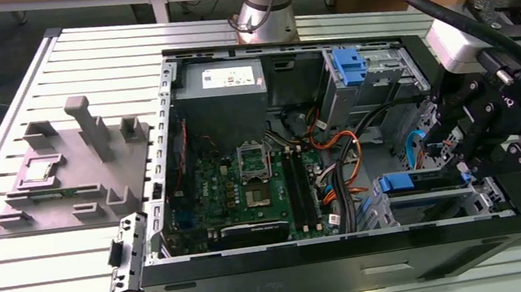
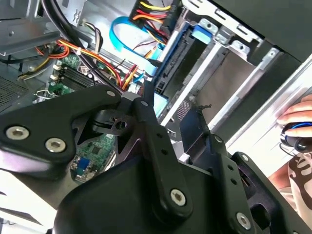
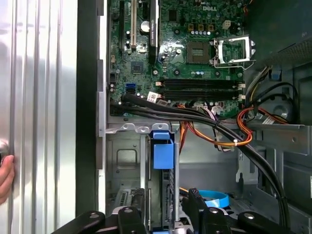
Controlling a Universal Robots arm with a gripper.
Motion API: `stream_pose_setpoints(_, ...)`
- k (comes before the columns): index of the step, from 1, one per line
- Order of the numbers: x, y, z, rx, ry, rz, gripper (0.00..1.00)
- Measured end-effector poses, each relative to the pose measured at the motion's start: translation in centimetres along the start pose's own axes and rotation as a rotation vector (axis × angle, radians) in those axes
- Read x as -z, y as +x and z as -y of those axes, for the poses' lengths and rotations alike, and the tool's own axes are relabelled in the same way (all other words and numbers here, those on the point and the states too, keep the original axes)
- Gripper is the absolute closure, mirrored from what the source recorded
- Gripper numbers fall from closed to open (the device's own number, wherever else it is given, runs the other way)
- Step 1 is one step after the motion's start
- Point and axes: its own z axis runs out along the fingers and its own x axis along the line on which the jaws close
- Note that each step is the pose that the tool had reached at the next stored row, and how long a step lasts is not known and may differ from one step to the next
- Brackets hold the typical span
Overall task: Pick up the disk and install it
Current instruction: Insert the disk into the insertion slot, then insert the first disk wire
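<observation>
Gripper (image 3: 166, 202), part open, straddles the upright disk (image 3: 162, 155) in its bay (image 3: 122, 161).

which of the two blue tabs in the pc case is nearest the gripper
the disk's blue tab, lower in the exterior view, right beside the gripper; the other blue tab sits higher up, near the grey power supply

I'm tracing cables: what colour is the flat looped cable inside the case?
Light blue. The flat looped cable shows best in the second wrist view.
</observation>
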Motion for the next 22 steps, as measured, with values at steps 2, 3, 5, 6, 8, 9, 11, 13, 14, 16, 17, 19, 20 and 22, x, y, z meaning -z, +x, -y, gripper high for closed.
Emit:
stream_pose_setpoints(2, -0.09, -0.23, -0.01, 0.0, 0.0001, 0.0001, 0.51)
stream_pose_setpoints(3, -0.11, -0.3, -0.02, 0.0, 0.0001, 0.0, 0.51)
stream_pose_setpoints(5, -0.12, -0.37, -0.02, 0.0, 0.0001, 0.0001, 0.51)
stream_pose_setpoints(6, -0.12, -0.37, -0.02, 0.0, 0.0001, 0.0001, 0.51)
stream_pose_setpoints(8, -0.12, -0.41, -0.02, 0.0, 0.0001, -0.0004, 0.51)
stream_pose_setpoints(9, -0.12, -0.43, -0.02, 0.0, 0.0001, -0.0005, 0.51)
stream_pose_setpoints(11, -0.12, -0.46, -0.02, 0.0, 0.0001, -0.0006, 0.51)
stream_pose_setpoints(13, -0.06, -0.46, -0.02, 0.0, 0.0001, -0.0007, 0.51)
stream_pose_setpoints(14, -0.07, -0.47, -0.02, 0.0, 0.0001, -0.0006, 0.51)
stream_pose_setpoints(16, -0.06, -0.47, -0.02, 0.0, 0.0001, -0.0006, 0.51)
stream_pose_setpoints(17, -0.06, -0.47, -0.02, 0.0, 0.0001, -0.0007, 0.51)
stream_pose_setpoints(19, -0.06, -0.51, -0.02, 0.0, 0.0001, -0.0008, 0.51)
stream_pose_setpoints(20, -0.06, -0.56, -0.02, 0.0, 0.0001, -0.0008, 0.51)
stream_pose_setpoints(22, -0.09, -0.72, -0.03, 0.0, 0.0001, -0.0005, 0.51)
